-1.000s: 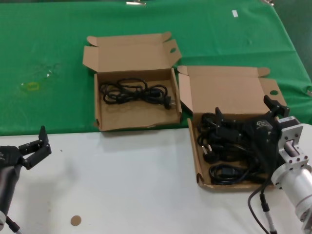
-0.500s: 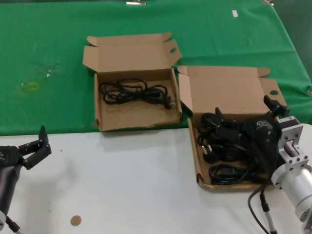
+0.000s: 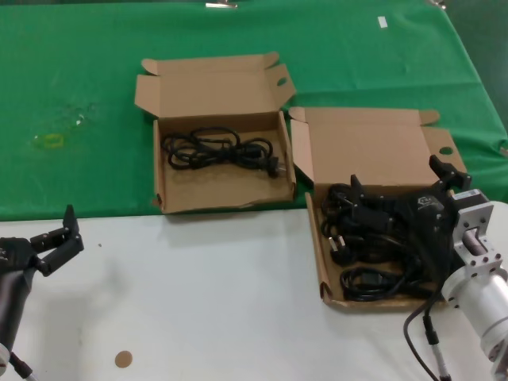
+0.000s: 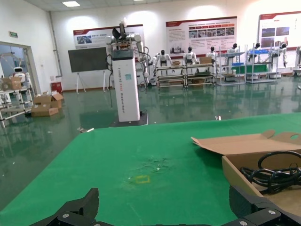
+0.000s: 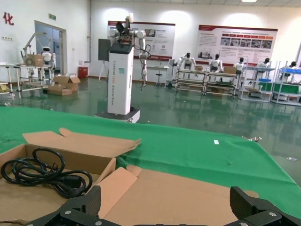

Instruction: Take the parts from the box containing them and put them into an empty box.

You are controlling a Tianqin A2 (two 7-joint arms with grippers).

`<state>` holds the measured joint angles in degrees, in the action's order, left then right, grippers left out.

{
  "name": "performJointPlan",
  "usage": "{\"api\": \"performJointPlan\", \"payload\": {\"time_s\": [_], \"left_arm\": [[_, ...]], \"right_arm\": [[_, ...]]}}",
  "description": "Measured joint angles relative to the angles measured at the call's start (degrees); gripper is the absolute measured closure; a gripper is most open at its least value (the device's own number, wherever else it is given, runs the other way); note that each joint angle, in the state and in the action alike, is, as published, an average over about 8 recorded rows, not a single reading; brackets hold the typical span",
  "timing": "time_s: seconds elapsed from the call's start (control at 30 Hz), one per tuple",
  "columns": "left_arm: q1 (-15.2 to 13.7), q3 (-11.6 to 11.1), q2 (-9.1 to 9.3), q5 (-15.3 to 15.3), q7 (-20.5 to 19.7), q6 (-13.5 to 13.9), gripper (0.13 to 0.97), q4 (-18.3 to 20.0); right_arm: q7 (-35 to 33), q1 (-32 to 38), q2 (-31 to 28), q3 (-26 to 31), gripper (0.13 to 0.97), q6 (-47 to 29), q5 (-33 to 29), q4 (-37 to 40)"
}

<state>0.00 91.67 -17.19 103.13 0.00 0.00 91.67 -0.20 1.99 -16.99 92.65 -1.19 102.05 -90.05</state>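
The box containing the parts [image 3: 317, 254] lies at the right, with a small round hole [image 3: 446, 151] in its lid flap. Several black cord bundles [image 3: 369, 282] fill it. My right gripper [image 3: 395, 173] hovers open just above those cords, holding nothing; in its wrist view, the right gripper [image 5: 165, 197] faces the brown lid [image 5: 188, 193]. The other box [image 3: 222, 194], with an oval hole [image 3: 280, 82] in its flap, sits further left and holds one cord bundle [image 3: 218, 151]. My left gripper [image 3: 54, 232] waits open at the table's front left.
A green cloth [image 3: 79, 79] covers the far half of the table and bears a small yellow mark [image 3: 51, 140]. The near half is white table [image 3: 198, 302] with a small brown disc [image 3: 122, 359]. The right arm's cable [image 3: 425, 333] hangs beside the box.
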Motion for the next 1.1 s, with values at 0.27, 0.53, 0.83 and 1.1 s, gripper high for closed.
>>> {"api": "performJointPlan", "payload": {"time_s": [0.27, 0.53, 0.83, 1.1], "left_arm": [[0.0, 0.0, 0.0, 0.0, 0.0, 0.0, 0.132, 0.0], [0.0, 0.0, 0.0, 0.0, 0.0, 0.0, 0.132, 0.0], [0.0, 0.0, 0.0, 0.0, 0.0, 0.0, 0.132, 0.0], [0.0, 0.0, 0.0, 0.0, 0.0, 0.0, 0.132, 0.0]], "right_arm": [[0.0, 0.0, 0.0, 0.0, 0.129, 0.0, 0.0, 0.0], [0.0, 0.0, 0.0, 0.0, 0.129, 0.0, 0.0, 0.0], [0.0, 0.0, 0.0, 0.0, 0.129, 0.0, 0.0, 0.0], [0.0, 0.0, 0.0, 0.0, 0.129, 0.0, 0.0, 0.0]]}}
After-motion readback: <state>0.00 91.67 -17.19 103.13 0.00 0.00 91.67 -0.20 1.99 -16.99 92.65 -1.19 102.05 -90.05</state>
